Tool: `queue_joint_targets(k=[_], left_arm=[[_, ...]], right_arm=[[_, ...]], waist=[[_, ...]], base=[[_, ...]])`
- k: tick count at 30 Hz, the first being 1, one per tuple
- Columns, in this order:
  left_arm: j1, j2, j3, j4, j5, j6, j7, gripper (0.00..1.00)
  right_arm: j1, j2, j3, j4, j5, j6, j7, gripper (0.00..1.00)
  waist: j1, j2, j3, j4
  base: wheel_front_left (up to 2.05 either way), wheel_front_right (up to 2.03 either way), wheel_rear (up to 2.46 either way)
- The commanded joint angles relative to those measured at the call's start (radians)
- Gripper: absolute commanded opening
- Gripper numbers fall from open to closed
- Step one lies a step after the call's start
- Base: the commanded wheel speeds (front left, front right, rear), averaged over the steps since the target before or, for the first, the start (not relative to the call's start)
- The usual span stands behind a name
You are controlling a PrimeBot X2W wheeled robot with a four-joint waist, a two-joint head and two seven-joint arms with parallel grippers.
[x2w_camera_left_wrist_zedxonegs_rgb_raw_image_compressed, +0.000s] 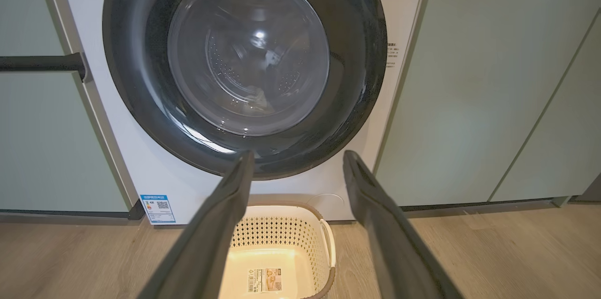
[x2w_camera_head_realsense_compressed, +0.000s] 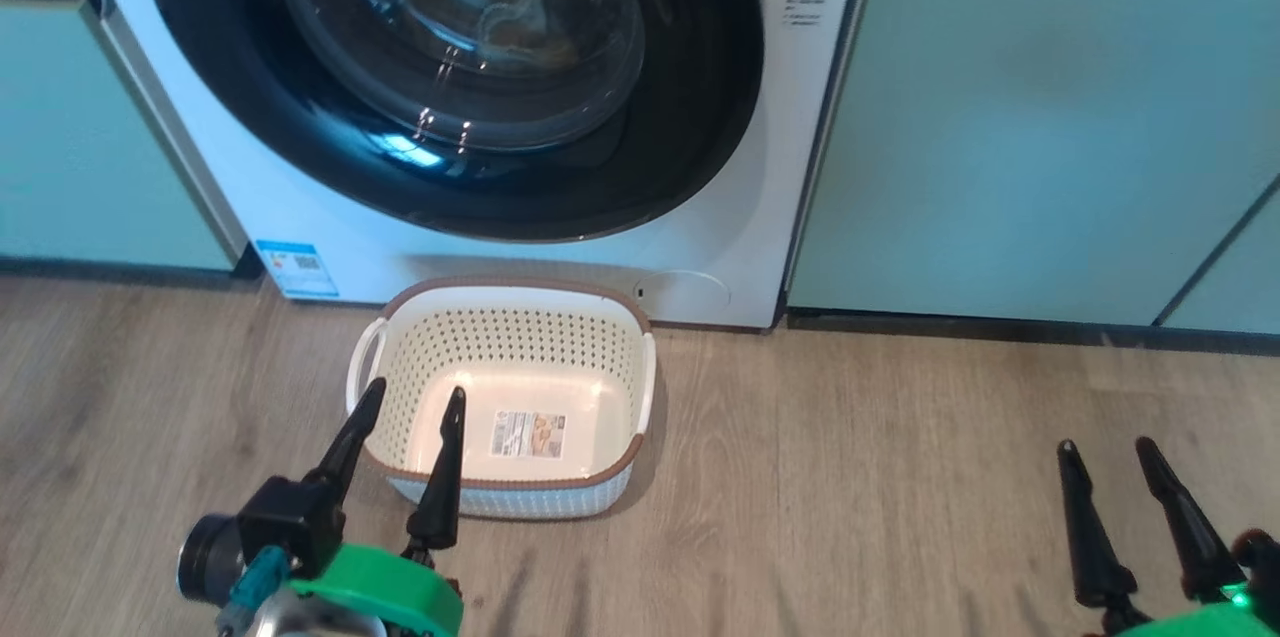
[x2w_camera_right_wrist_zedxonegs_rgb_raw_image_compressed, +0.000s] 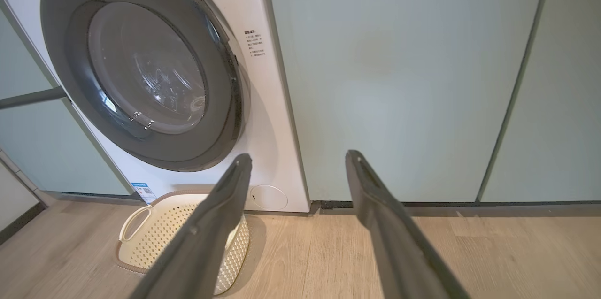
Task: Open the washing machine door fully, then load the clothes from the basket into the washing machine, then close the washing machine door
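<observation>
Green-collared and spread wide, found the left claw (x2w_camera_head_realsense_compressed: 418, 387) empty above the near left corner of the basket (x2w_camera_head_realsense_compressed: 530, 337). Judged that cream perforated plastic light and stiff, best lifted by a white side handle (x2w_camera_head_realsense_compressed: 649, 387). Saw the glossy black washing machine door (x2w_camera_head_realsense_compressed: 700, 117) shut behind it, pale clothes (x2w_camera_left_wrist_zedxonegs_rgb_raw_image_compressed: 256, 98) dimly lying inside beyond the glass; reckoned the door rigid, weighty, slick, best pulled at its right edge. Found the right claw (x2w_camera_head_realsense_compressed: 1106, 444) parted too, empty, above the wooden floor (x2w_camera_head_realsense_compressed: 850, 517).
</observation>
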Motion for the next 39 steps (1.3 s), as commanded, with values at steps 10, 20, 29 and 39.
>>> queue_joint_targets(k=[10, 20, 29, 39], left_arm=[[-0.016, 0.021, 0.036, -0.049, -0.013, 0.009, 0.015, 1.0], [-0.011, 0.027, 0.033, -0.055, -0.017, 0.019, 0.025, 1.0], [-0.005, 0.028, 0.026, -0.057, -0.023, 0.027, 0.032, 1.0], [-0.002, 0.03, 0.02, -0.055, -0.029, 0.036, 0.036, 1.0]], right_arm=[[0.005, -0.004, -0.002, -0.052, 0.006, -0.003, 0.004, 1.0], [0.01, -0.004, -0.002, -0.057, 0.008, -0.003, 0.007, 1.0], [0.008, -0.004, -0.004, -0.055, 0.009, -0.003, 0.005, 1.0], [0.005, -0.004, -0.004, -0.051, 0.012, -0.003, 0.003, 1.0]], waist=[[0.0001, -0.0001, -0.024, -0.029], [0.0001, -0.0001, -0.024, -0.029], [0.0001, -0.0001, -0.02, -0.022], [0.0001, -0.0001, -0.016, -0.007]], base=[[0.0, 0.0, 0.0], [0.0, 0.0, 0.0], [0.0, 0.0, 0.0], [0.0, 0.0, 0.0]])
